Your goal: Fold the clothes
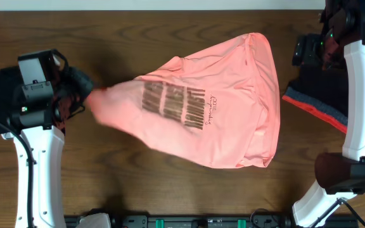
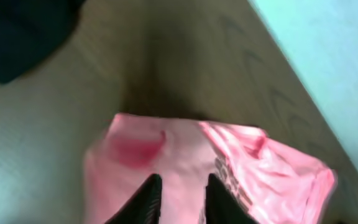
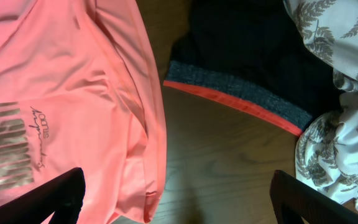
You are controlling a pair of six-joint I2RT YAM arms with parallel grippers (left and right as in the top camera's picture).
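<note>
T-shirt (image 1: pixel 233 95): salmon-pink, lettering up, mid-table, long axis running left to right, drawn to a peak at its left end.
Left arm (image 1: pixel 40 158): jaws narrow at that left peak, pink cloth between them; whether they grip it cannot be told.
Right arm (image 1: pixel 363 95): jaws wide and empty above the table (image 3: pixel 229 162), just beside the shirt's right edge.
Nearer arm: left for the peak, right for the broad end.
Far right: dark garment (image 3: pixel 241 62) and fern-print cloth (image 3: pixel 334 37), apart from the shirt.
Containers: none in view.

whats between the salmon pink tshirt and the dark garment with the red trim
Bare wooden table shows between the salmon-pink T-shirt and dark red-trimmed garment, clearest in the right wrist view.
</note>
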